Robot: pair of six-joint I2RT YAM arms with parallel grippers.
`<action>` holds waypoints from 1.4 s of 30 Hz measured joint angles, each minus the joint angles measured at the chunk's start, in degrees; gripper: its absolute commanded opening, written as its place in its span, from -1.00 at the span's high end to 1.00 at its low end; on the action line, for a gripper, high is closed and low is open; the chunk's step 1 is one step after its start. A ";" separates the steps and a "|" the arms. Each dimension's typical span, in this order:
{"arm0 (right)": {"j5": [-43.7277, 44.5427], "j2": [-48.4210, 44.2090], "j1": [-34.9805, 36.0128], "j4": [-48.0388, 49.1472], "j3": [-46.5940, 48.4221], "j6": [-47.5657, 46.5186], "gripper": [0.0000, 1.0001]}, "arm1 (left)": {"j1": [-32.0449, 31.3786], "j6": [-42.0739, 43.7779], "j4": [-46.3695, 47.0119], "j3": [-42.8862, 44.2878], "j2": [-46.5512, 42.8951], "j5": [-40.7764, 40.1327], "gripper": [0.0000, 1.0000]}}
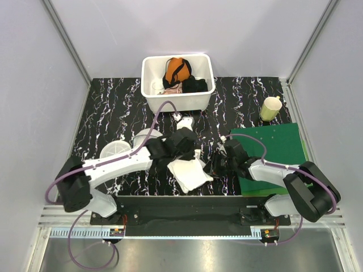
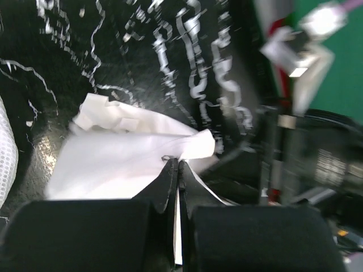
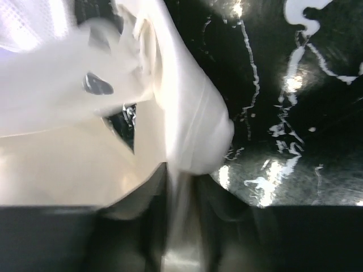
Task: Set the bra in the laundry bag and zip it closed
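The white bra (image 1: pixel 190 174) is held crumpled over the black marbled table, near the front centre, between both arms. My left gripper (image 1: pixel 189 157) is shut on its upper edge; in the left wrist view the closed jaws (image 2: pixel 177 164) pinch a fold of the white fabric (image 2: pixel 125 158). My right gripper (image 1: pixel 210 166) is nearly shut on the bra's right side; in the right wrist view (image 3: pixel 181 177) the cloth (image 3: pixel 187 113) runs between the jaws. The round white mesh laundry bag (image 1: pixel 117 151) lies open to the left, partly under my left arm. Its mesh shows at the left wrist view's edge (image 2: pixel 5 158).
A white tub (image 1: pixel 153 99) at the back centre holds an orange garment (image 1: pixel 176 69) and a black garment (image 1: pixel 194 85). A yellow-green cup (image 1: pixel 271 107) stands at the back right. A green mat (image 1: pixel 281 144) lies under my right arm.
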 measured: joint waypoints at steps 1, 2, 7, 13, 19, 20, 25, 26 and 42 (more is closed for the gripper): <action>-0.22 0.00 0.00 0.17 -0.02 0.07 0.53 | -0.44 0.17 0.15 0.00 -1.22 -0.35 1.00; -0.46 0.00 0.00 0.57 -0.04 0.35 0.58 | -0.94 0.52 0.28 0.00 -2.38 -0.68 1.00; -1.42 0.24 0.00 2.12 -0.02 0.92 0.62 | -2.36 1.16 0.39 0.00 -3.08 -1.14 1.00; -1.81 0.24 0.00 2.54 -0.02 1.44 0.60 | -2.29 1.42 1.07 0.00 2.43 -1.01 1.00; -2.14 0.44 0.00 4.04 -0.04 1.79 0.41 | -2.29 2.38 4.37 0.00 6.82 -0.31 1.00; -2.12 0.57 0.00 4.24 -0.04 1.77 0.36 | -2.29 2.47 4.98 0.09 7.34 -0.24 1.00; -0.72 1.60 0.00 0.44 1.07 0.07 0.17 | -2.29 2.73 7.13 0.50 10.62 -0.22 1.00; -0.04 1.62 0.00 -1.57 1.77 -0.59 0.11 | -2.29 2.78 7.45 0.50 11.15 -0.22 1.00; 13.25 -20.00 -0.02 -27.67 4.37 -2.36 -0.99 | -2.29 2.93 10.93 0.50 12.11 1.90 1.00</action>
